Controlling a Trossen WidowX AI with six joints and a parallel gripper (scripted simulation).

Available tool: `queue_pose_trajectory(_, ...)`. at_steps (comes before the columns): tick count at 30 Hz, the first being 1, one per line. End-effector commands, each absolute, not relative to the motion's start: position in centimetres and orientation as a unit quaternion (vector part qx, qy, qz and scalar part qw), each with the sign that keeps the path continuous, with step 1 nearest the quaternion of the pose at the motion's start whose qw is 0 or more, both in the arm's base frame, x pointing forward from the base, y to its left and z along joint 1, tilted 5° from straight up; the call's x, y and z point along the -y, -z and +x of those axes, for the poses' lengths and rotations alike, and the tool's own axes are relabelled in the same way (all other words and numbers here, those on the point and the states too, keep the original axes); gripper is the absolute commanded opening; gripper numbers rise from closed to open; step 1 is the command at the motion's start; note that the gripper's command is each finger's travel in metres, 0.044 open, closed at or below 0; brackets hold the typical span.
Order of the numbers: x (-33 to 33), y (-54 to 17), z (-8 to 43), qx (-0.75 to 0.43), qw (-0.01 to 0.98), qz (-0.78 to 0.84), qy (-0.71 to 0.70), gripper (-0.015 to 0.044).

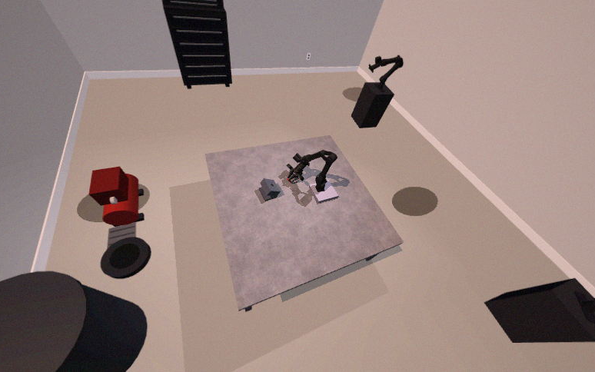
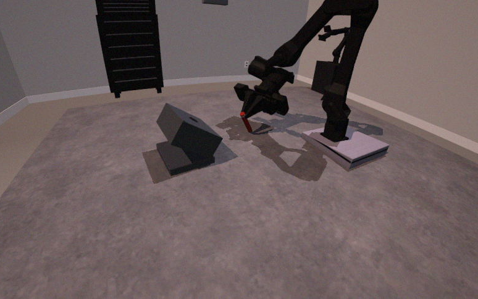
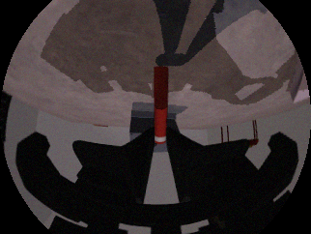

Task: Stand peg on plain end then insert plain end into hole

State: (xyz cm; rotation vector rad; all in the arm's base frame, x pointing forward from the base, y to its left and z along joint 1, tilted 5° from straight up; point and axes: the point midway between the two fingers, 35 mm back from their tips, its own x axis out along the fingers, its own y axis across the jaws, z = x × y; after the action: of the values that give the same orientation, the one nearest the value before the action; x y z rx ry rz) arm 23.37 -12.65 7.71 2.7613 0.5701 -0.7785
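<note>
On the grey table (image 1: 263,240) (image 2: 233,223), away from its edges, your claw (image 1: 290,179) (image 2: 244,115) (image 3: 159,130) grips the tilted peg (image 2: 247,124) (image 3: 160,92). Straighten it upright before lowering.

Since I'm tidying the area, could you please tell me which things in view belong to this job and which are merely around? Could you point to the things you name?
Part of the job:
- red peg (image 2: 247,125) (image 3: 160,92), held in the tool (image 1: 292,179) (image 2: 244,115) (image 3: 159,130)
- sloped panel (image 1: 270,186) (image 2: 196,128)
- table (image 1: 290,240) (image 2: 233,223)

Just around:
- black drawer cabinet (image 1: 204,50) (image 2: 131,52)
- red machine (image 1: 121,198)
- wall outlet (image 1: 308,55) (image 2: 246,63)

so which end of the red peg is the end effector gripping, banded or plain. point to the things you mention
The white-banded end, upper one, between the end effector's (image 2: 244,115) (image 3: 160,134) fingertips; the plain end (image 2: 249,130) (image 3: 160,70) points down
</note>
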Motion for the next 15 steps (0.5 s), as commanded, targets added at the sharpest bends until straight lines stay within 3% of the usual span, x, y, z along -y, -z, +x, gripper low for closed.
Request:
queue_pose_trajectory(1,12.74,-7.74,23.15,-0.196,0.105,0.943,0.246,0.0050)
queue_pose_trajectory(15,13.13,-7.70,22.29,-0.202,0.093,0.956,0.189,0.0050)
